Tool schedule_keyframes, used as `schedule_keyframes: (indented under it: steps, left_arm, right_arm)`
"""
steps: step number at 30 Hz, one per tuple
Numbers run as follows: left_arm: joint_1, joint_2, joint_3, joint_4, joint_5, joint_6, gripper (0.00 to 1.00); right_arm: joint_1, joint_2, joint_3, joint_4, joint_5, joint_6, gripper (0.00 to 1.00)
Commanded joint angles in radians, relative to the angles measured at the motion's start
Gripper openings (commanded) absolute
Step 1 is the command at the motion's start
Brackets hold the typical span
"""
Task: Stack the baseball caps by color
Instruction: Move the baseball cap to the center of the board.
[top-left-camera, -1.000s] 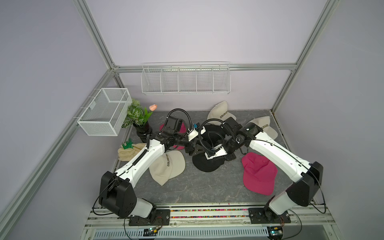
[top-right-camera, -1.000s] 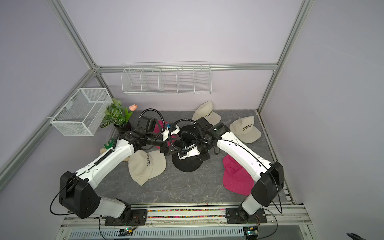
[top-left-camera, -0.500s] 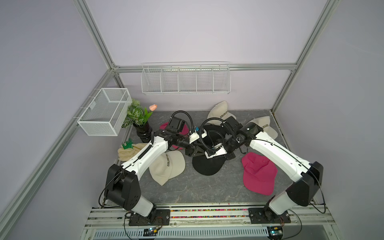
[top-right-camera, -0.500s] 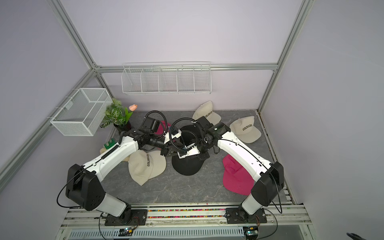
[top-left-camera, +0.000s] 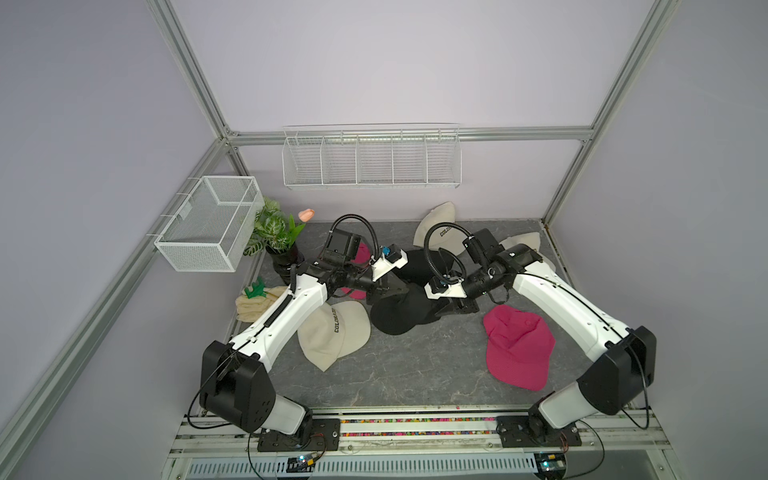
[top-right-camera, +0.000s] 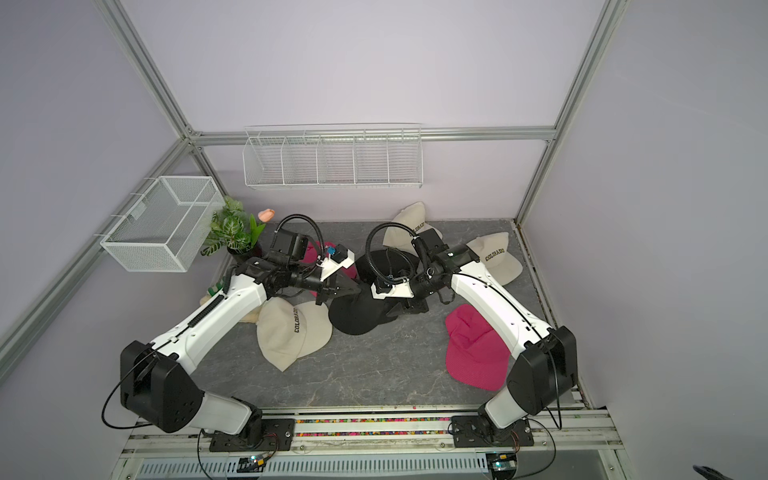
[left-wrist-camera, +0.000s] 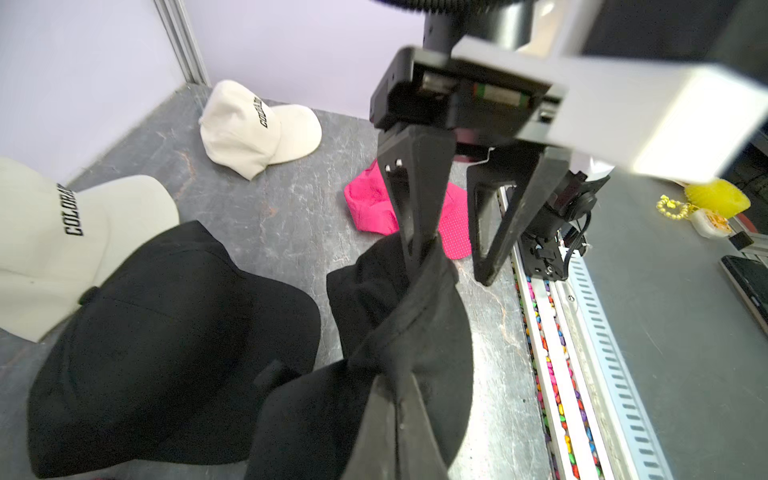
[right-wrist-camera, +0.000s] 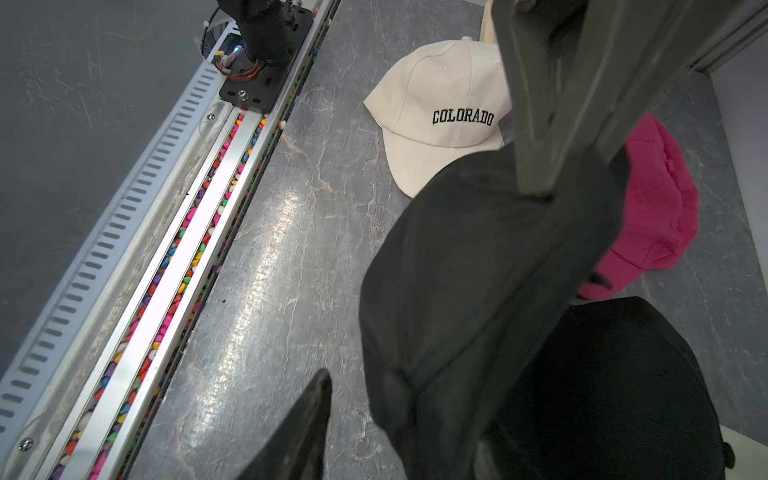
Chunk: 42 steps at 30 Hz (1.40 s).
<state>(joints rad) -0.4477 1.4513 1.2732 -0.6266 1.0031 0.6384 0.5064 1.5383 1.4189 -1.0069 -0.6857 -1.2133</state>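
One limp, twisted black cap (left-wrist-camera: 415, 332)

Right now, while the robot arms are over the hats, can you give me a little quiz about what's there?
1. True or false: the left gripper is shut on a black cap.
2. The cap nearest the right arm's base is: A black, B pink, C cream.
3. Fill in the blank: the cream caps say ____.
Key: 1 true; 2 B; 3 COLORADO.
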Motion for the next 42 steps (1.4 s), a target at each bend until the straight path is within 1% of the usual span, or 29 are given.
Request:
schedule_keyframes:
  steps: [1, 4, 10, 15, 22, 25, 27, 28, 30, 32, 34, 35, 36, 39, 42]
  left_arm:
    - [0.032, -0.044, -0.005, 0.011, 0.120, 0.056, 0.00]
    - [0.044, -0.051, -0.006, -0.004, 0.154, 0.085, 0.00]
    - [0.051, -0.044, 0.005, -0.012, 0.180, 0.098, 0.00]
    - [0.053, -0.044, 0.009, -0.012, 0.182, 0.099, 0.00]
    - [0.054, -0.034, 0.013, -0.013, 0.177, 0.099, 0.00]
    - [0.054, -0.029, 0.017, -0.013, 0.174, 0.095, 0.00]
    - [0.055, -0.025, 0.016, -0.008, 0.172, 0.090, 0.00]
    - [0.055, -0.024, 0.017, 0.001, 0.165, 0.081, 0.00]
    - [0.054, -0.023, 0.008, 0.043, 0.133, 0.034, 0.00]
    - [0.054, -0.023, -0.017, 0.158, 0.057, -0.077, 0.00]
    - [0.055, -0.023, -0.046, 0.301, -0.044, -0.209, 0.00]
    - [0.055, -0.021, -0.053, 0.356, -0.078, -0.267, 0.00]
    - [0.054, -0.016, -0.054, 0.385, -0.087, -0.305, 0.00]
    - [0.049, 0.015, -0.035, 0.400, -0.091, -0.346, 0.00]
    - [0.045, 0.064, 0.014, 0.369, -0.149, -0.387, 0.00]
  right_arm:
    - [-0.025, -0.037, -0.059, 0.021, -0.069, 0.031, 0.48]
    - [-0.039, -0.047, -0.098, 0.042, -0.060, 0.049, 0.48]
    - [-0.082, -0.061, -0.142, 0.097, -0.066, 0.055, 0.48]
    - [-0.104, -0.050, -0.146, 0.078, -0.078, 0.043, 0.40]
    - [-0.128, -0.050, -0.143, 0.074, -0.077, 0.046, 0.38]
    - [-0.133, -0.047, -0.137, 0.070, -0.082, 0.051, 0.33]
    - [-0.135, -0.045, -0.132, 0.071, -0.090, 0.060, 0.28]
    - [-0.136, -0.045, -0.131, 0.079, -0.088, 0.078, 0.24]
    - [-0.144, -0.045, -0.121, 0.093, -0.081, 0.115, 0.15]
    - [-0.160, -0.048, -0.105, 0.086, -0.060, 0.126, 0.07]
    - [-0.181, -0.048, -0.087, 0.080, -0.042, 0.123, 0.07]
    - [-0.195, -0.044, -0.075, 0.067, -0.042, 0.114, 0.06]
    - [-0.206, -0.038, -0.058, 0.058, -0.046, 0.099, 0.06]
    - [-0.247, 0.012, 0.024, -0.054, -0.064, 0.051, 0.06]
    - [-0.285, 0.089, 0.132, -0.151, -0.076, -0.009, 0.07]
